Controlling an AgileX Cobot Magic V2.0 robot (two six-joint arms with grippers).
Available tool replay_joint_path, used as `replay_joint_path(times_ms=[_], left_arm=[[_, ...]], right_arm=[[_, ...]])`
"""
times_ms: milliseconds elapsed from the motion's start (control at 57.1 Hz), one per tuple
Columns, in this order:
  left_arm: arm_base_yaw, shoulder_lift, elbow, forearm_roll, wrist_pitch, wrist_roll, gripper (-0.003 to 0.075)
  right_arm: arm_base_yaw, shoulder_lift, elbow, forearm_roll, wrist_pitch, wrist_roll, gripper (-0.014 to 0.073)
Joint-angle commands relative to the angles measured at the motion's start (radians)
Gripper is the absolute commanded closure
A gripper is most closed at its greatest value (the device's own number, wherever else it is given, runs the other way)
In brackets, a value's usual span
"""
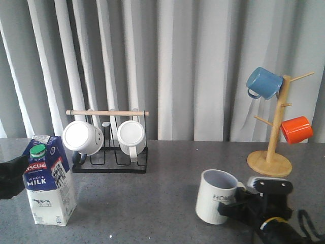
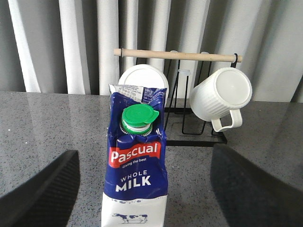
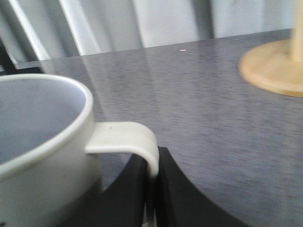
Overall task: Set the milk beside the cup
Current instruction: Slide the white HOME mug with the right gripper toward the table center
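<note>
The milk (image 1: 49, 179), a blue-and-white Pascual carton with a green cap, stands upright at the table's front left. In the left wrist view the milk (image 2: 137, 165) sits between the wide-apart fingers of my open left gripper (image 2: 147, 153), touching neither. One dark finger (image 1: 12, 175) shows beside the carton at the left edge of the front view. The cup (image 1: 216, 197), a pale mug with dark lettering, is held tilted at the front right. My right gripper (image 3: 152, 189) is shut on its squarish handle (image 3: 130, 137); the same gripper (image 1: 238, 201) shows in front of the cup's right side.
A black wire rack (image 1: 109, 155) with a wooden bar holds two white mugs at the back left. A wooden mug tree (image 1: 274, 152) at the back right carries a blue mug (image 1: 264, 82) and an orange mug (image 1: 297, 129). Curtains hang behind the grey table (image 1: 162, 193).
</note>
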Motion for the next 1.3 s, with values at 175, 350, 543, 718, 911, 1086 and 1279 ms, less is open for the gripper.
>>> replay_joint_path(times_ms=[175, 350, 543, 718, 911, 1086, 1279], left_arm=[[-0.006, -0.012, -0.036, -0.003, -0.066, -0.003, 0.0168], [-0.006, -0.012, -0.036, -0.003, -0.066, -0.002, 0.0168], [-0.006, -0.012, -0.036, -0.003, -0.066, -0.002, 0.0168], [-0.006, -0.012, -0.036, -0.003, -0.066, -0.002, 0.0168], [-0.006, -0.012, -0.036, -0.003, -0.066, -0.002, 0.0168], [-0.006, -0.012, -0.036, -0.003, -0.066, -0.002, 0.0168], [-0.006, -0.012, -0.036, -0.003, -0.066, -0.002, 0.0168]], right_arm=[[0.237, -0.005, -0.182, 0.395, 0.045, -0.351, 0.0598], [0.302, 0.018, -0.206, 0.548, 0.041, -0.512, 0.0598], [0.318, 0.018, -0.207, 0.597, 0.047, -0.539, 0.0584], [0.32, -0.003, -0.193, 0.575, 0.082, -0.533, 0.0523], [0.32, -0.06, -0.111, 0.501, 0.023, -0.506, 0.0424], [0.317, -0.104, -0.028, 0.434, 0.023, -0.484, 0.0337], [0.309, -0.207, 0.062, 0.352, 0.023, -0.463, 0.0281]])
